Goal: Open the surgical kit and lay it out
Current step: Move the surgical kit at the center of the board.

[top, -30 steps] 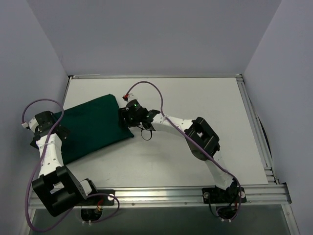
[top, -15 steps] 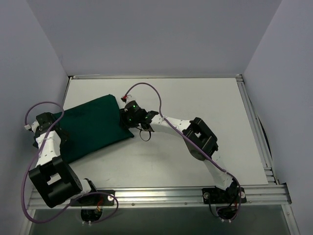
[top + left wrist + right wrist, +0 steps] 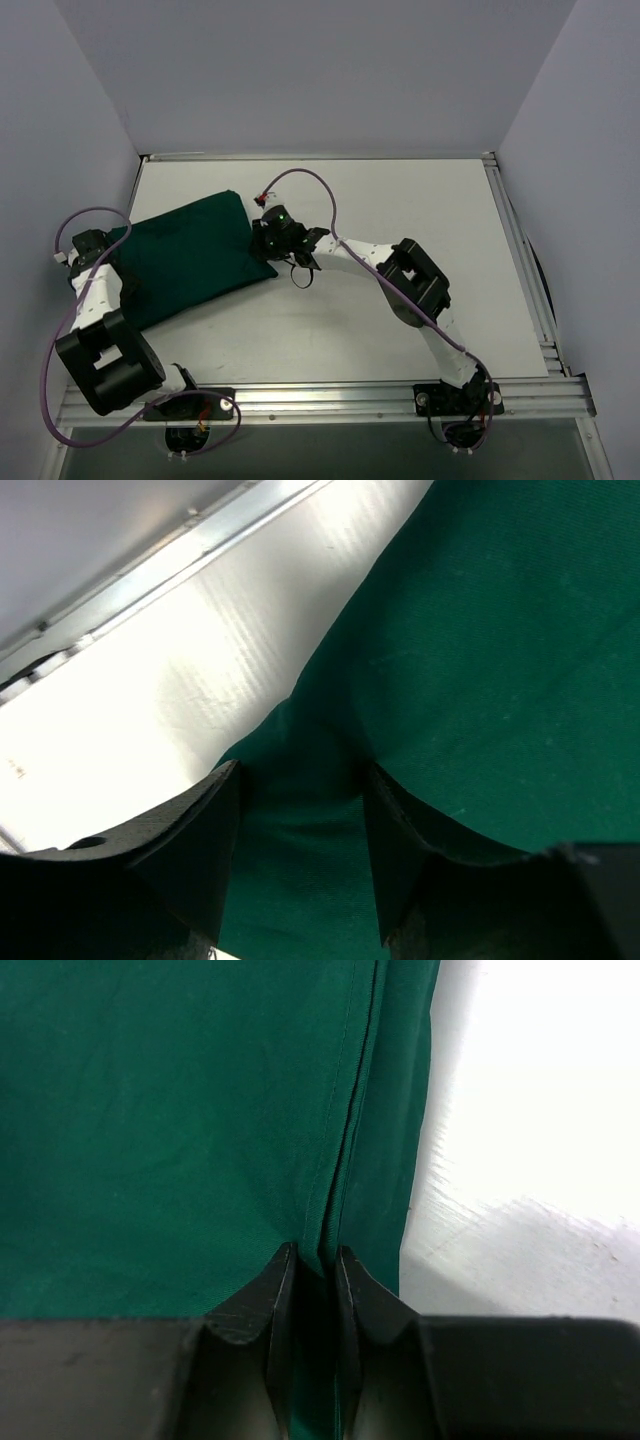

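The dark green cloth wrap is seen lying folded shut on the white surface, as a tilted rectangle. Nothing of what is inside it can be made out.

The right end effector is set at the wrap's right edge, toward its lower right corner, on an arm stretched across from the right of the wrap. Its fingers are pressed almost together. A narrow raised fold of the cloth, running along a stitched seam, is pinched between them. Bare surface is seen just to the right of that fold.

The left end effector is placed at the opposite, left end of the wrap, over its edge. Its fingers are held apart, one at each side of a bulge of green cloth, and a crease is drawn up beside one of them. Whether the cloth is actually squeezed there cannot be told. Beyond the wrap's edge in the left wrist view, bare surface and a metal rail are seen.
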`<state>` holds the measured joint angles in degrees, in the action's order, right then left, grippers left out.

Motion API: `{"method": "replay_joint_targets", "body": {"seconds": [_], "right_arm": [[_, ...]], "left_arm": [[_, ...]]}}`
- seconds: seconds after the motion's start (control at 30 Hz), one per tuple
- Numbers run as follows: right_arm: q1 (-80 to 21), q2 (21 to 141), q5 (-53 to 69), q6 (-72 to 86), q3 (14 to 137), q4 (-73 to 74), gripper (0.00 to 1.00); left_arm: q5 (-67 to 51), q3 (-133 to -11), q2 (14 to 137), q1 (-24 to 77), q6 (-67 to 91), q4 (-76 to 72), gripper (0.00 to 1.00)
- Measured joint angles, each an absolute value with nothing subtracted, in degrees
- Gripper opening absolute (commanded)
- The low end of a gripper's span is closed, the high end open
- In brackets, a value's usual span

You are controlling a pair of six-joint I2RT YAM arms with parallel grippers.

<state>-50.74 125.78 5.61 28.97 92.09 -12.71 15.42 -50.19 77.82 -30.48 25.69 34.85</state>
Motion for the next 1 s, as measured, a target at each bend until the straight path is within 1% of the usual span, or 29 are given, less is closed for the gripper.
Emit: {"method": "replay_joint_targets", "body": {"seconds": [0.03, 0.23, 0.4, 0.53, 0.7, 1.0], "right_arm": [[-50.5, 125.3, 5.6, 29.1, 91.4, -13.0, 0.00], [-48.7, 121.7, 5.1, 29.9, 86.1, -13.9, 0.00], [-46.1, 117.1, 4.6, 30.2, 79.7, -14.1, 0.00], [-43.2, 112.7, 2.6, 29.3, 74.8, -12.8, 0.00], [-39.6, 105.3, -0.1, 27.5, 66.6, -10.3, 0.00], [-30.6, 91.7, -2.8, 23.4, 54.0, -4.1, 0.00]], "left_arm": [[14.6, -50.3, 78.1, -30.5, 25.6, 34.6, 0.50], [7.8, -50.7, 79.4, -29.7, 25.3, 33.2, 0.46], [3.6, -50.7, 79.5, -25.2, 26.6, 33.0, 0.45], [2.5, -50.7, 79.3, -18.1, 28.9, 33.1, 0.40], [-0.2, -50.7, 78.9, -9.8, 32.8, 33.5, 0.40], [-0.6, -51.3, 80.0, 8.8, 41.0, 32.1, 0.40]]}}
